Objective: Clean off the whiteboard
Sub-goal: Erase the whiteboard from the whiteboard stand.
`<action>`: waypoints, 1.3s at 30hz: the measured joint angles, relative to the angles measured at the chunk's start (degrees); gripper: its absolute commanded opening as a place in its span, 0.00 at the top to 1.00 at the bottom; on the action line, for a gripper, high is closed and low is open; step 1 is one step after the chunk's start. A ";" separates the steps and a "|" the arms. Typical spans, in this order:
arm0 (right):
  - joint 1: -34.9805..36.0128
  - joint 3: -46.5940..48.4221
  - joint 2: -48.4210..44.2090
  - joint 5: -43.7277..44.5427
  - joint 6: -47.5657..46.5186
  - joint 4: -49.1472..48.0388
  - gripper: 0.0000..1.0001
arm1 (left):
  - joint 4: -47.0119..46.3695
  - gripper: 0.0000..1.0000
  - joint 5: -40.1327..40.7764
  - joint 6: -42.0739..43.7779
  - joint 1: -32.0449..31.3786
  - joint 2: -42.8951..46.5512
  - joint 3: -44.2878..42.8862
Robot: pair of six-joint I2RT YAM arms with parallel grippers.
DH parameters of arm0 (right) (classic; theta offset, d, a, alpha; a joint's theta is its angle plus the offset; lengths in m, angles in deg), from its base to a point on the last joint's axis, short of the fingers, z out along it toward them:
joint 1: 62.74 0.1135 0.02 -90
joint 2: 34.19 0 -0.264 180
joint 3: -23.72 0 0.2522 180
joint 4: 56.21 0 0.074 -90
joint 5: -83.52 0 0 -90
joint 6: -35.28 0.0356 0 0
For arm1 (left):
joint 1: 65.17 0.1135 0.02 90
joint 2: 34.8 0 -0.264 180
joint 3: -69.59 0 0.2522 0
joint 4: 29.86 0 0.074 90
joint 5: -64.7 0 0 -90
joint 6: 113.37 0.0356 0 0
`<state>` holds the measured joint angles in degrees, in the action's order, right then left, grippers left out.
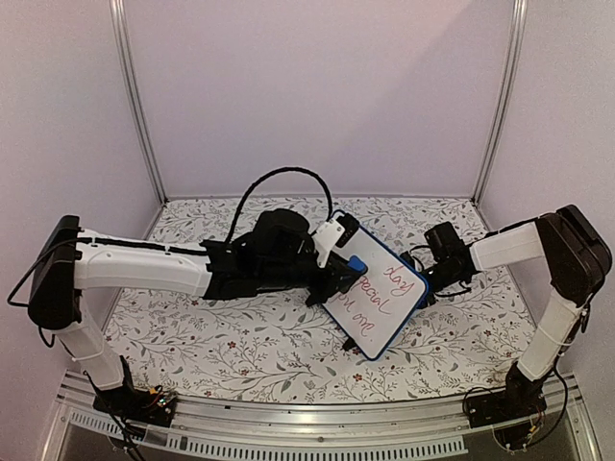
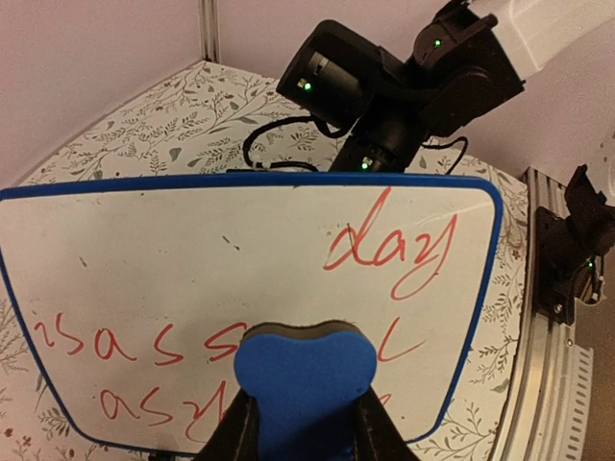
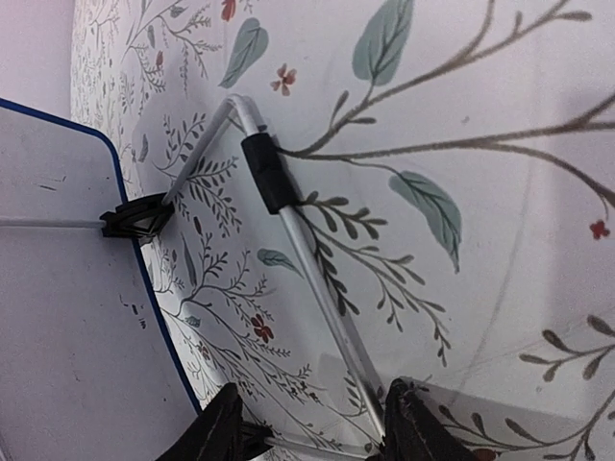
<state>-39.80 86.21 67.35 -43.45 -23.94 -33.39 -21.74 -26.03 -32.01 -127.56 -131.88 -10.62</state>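
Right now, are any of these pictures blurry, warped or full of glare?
Top view: evenly lit, posts lean, bright streak on the front rail. Left wrist view: the whiteboard edge bows from lens distortion; writing is sharp. Right wrist view: soft shadows on the tablecloth, no glare.

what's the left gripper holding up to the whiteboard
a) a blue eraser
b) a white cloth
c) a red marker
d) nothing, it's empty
a: in the left wrist view the left gripper is shut on a blue eraser, with the eraser's dark felt edge at the face of the whiteboard, which carries red writing.
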 measured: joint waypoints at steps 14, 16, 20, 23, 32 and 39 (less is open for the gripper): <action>-7.91 27.82 -5.49 5.64 -9.20 27.23 0.39 | 0.74 1.00 0.13 1.79 -0.24 -0.04 -0.09; -7.82 33.94 -5.40 5.68 -11.93 31.15 0.39 | 0.87 1.00 0.11 2.25 -0.24 -0.28 -0.63; -7.56 42.84 -5.01 5.46 -16.28 37.42 0.39 | 0.90 1.00 -0.04 3.06 -0.24 -1.95 -2.78; -7.08 45.11 -4.72 4.57 -18.03 40.11 0.39 | 0.85 1.00 -0.13 3.30 -0.24 -3.69 -4.11; 2.47 45.27 -3.98 3.32 -22.64 43.85 0.39 | 1.07 1.00 -0.31 3.34 -0.24 -6.25 -5.18; 4.00 43.21 -3.74 2.54 -23.50 43.60 0.38 | 1.11 1.00 -0.26 3.30 -0.24 -6.25 -5.18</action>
<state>-35.80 129.43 63.61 -40.92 -47.43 10.22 -20.63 -26.29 -28.71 -127.80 -138.13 -15.80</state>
